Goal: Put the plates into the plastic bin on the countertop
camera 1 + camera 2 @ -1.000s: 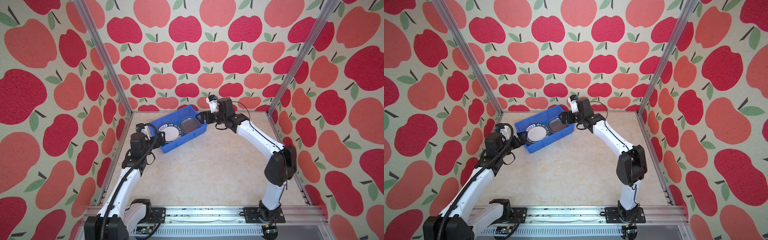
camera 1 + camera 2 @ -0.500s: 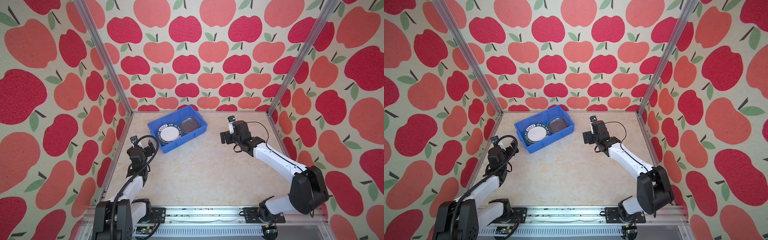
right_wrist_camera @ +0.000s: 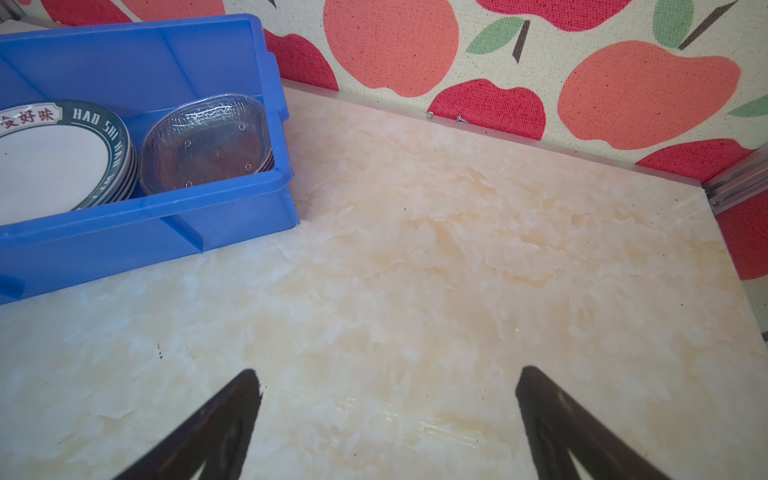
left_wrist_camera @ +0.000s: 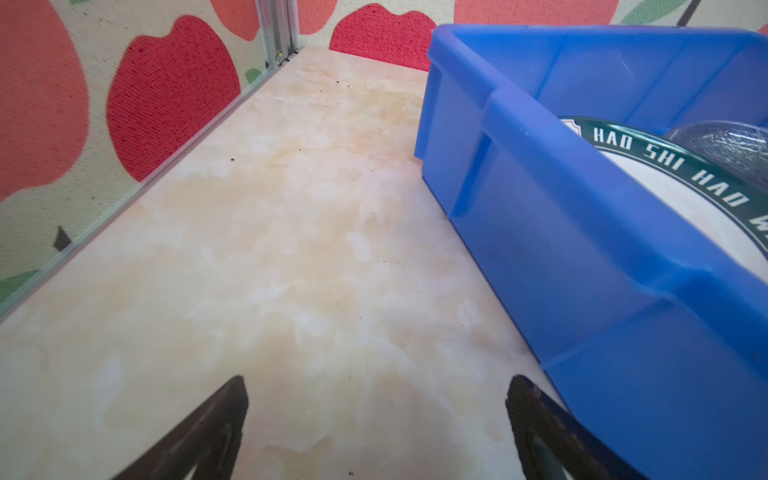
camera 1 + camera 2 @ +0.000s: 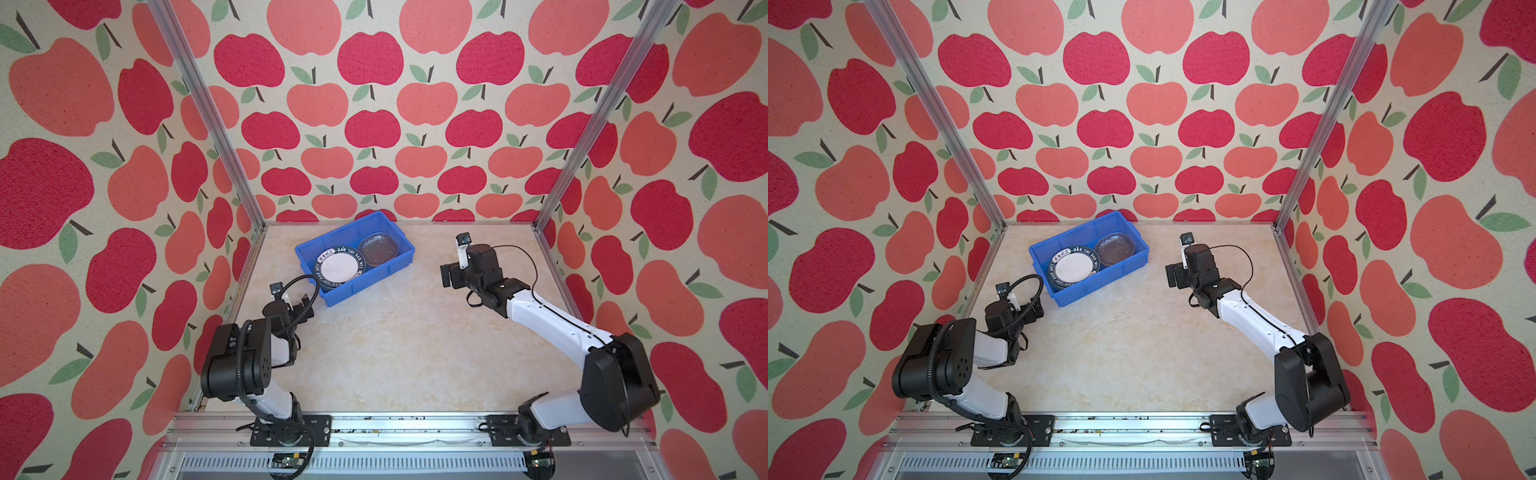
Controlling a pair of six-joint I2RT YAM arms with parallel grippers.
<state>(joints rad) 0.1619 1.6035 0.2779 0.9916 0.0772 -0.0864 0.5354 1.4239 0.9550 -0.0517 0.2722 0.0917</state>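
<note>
**Drawn Back, Jaws Wide**

Both grippers have been pulled away from the plastic bin [image 5: 374,280] since a second ago, when each was set against one end of it. The bin itself is seen in the same spot.

In both top views the left gripper [image 5: 306,309] is held just below and left of the bin's nearest corner, close to it but apart from it. Its arm is folded back toward the lower left of the frame. The right gripper [image 5: 449,276] is held well to the right of the bin, at mid-right of the frame, over the countertop [image 5: 395,353].

Each pair of jaws is spread wide and nothing is gripped. In the wrist views only bare marble-look surface is seen between the dark fingertips [image 4: 224,415].

The bin is set on the countertop at upper centre of both top views, slightly left, and is turned at an angle to the apple-patterned back wall [image 5: 374,124]. Inside it, a stack of round white plates [image 5: 337,268] with dark lettered rims fills the left half. A stack of clear glass plates [image 5: 379,249] is lodged just beside it in the right half.
</note>
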